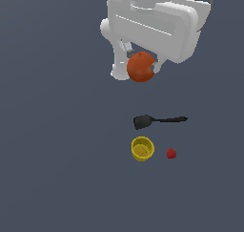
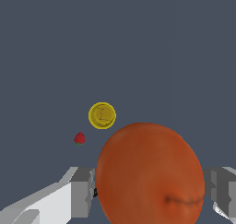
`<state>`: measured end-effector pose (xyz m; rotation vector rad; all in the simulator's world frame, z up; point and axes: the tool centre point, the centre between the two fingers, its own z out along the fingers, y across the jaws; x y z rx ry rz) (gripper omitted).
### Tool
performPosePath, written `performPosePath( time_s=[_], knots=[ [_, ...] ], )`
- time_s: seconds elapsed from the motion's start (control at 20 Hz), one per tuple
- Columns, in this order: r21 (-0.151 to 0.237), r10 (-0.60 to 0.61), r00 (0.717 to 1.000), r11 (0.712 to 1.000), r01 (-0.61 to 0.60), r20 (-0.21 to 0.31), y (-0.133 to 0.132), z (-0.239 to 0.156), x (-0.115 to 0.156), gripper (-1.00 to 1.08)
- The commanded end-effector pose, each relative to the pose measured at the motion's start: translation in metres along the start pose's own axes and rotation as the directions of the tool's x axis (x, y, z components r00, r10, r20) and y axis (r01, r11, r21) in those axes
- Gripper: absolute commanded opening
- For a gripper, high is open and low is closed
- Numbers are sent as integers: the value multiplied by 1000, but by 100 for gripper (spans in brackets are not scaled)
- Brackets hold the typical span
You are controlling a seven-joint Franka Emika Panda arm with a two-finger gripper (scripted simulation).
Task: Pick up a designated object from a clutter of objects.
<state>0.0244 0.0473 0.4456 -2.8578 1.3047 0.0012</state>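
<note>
From where I sit, the main part of the job looks done: the end effector (image 1: 141, 68) is clamped around the orange fruit (image 1: 140, 67), one finger on each side of it, and the fruit hangs well above the table (image 1: 57, 169) rather than resting on it. In the wrist view the fruit (image 2: 150, 174) fills the space between the two grey fingers (image 2: 82, 191), which press against its sides, so I judge the grip to be firm, though I cannot see the contact faces themselves. The rest of the clutter is left behind on the table: the black spatula (image 1: 157, 121) lies flat, the yellow cup (image 1: 142, 148) stands upright just below it in the exterior view, and the small strawberry (image 1: 171, 153) sits just beside the cup toward the exterior view's right. As I read it, what remains is only to keep the fruit held clear of the others.
</note>
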Motion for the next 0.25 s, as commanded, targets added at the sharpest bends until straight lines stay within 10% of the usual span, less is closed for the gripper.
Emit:
performPosePath(
  time_s=[0.0,0.2],
  knots=[
    [1,0,1000,1000,0,-1,1,-7,2,-100],
    [1,0,1000,1000,0,-1,1,-9,3,-100]
  ],
)
